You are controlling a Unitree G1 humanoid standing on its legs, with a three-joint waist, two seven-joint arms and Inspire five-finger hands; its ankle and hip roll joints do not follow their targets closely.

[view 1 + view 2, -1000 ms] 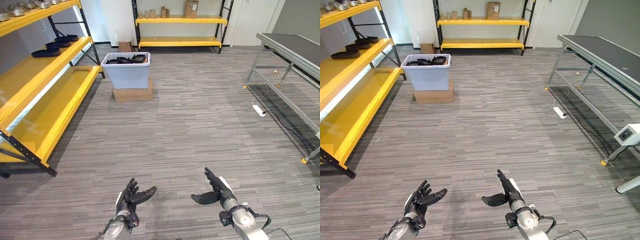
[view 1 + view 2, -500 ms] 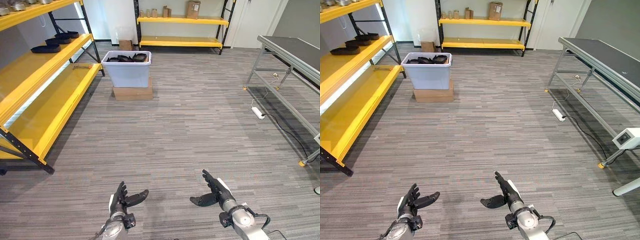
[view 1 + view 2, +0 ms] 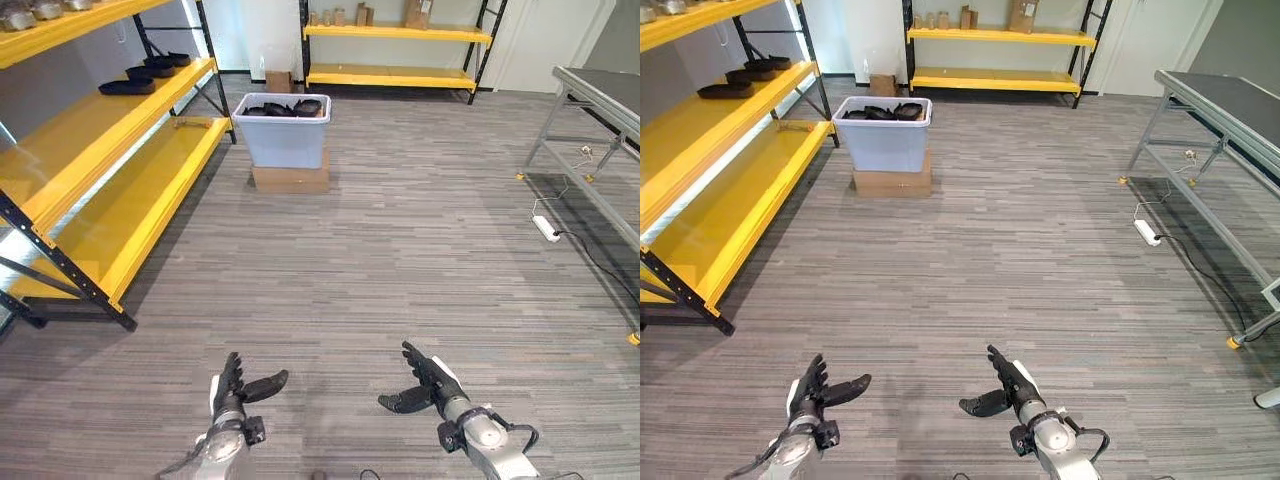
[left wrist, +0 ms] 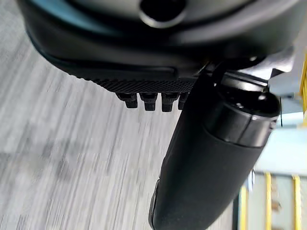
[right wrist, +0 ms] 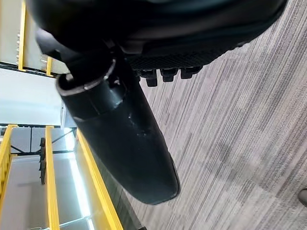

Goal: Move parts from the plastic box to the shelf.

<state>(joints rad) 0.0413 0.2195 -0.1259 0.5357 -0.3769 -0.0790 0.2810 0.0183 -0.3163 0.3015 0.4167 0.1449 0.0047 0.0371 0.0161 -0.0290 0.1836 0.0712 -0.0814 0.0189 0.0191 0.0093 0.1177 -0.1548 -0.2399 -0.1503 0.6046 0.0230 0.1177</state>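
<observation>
Along the left side runs a yellow shelf [image 3: 110,150] on a black frame, and several dark parts [image 3: 127,87] lie in a row on its middle level, toward the far end. Metal pieces [image 3: 20,14] sit on the top level. Further along the grey carpet [image 3: 380,260], a pale plastic box [image 3: 283,130] stands on a flat cardboard box [image 3: 289,179], just off the shelf's far end; more dark parts [image 3: 280,108] are heaped inside it up to the rim. Behind it, against the back wall, is a second yellow rack [image 3: 395,55] with jars and a carton on top. Low in the foreground the left hand [image 3: 232,385] is held out with fingers straight and thumb spread aside, released and empty. Beside it, well apart, the right hand [image 3: 427,378] is likewise released, fingers extended, thumb pointing inward, holding nothing. On the right a white power strip [image 3: 546,228] lies on the carpet by a metal-framed table [image 3: 600,100]
</observation>
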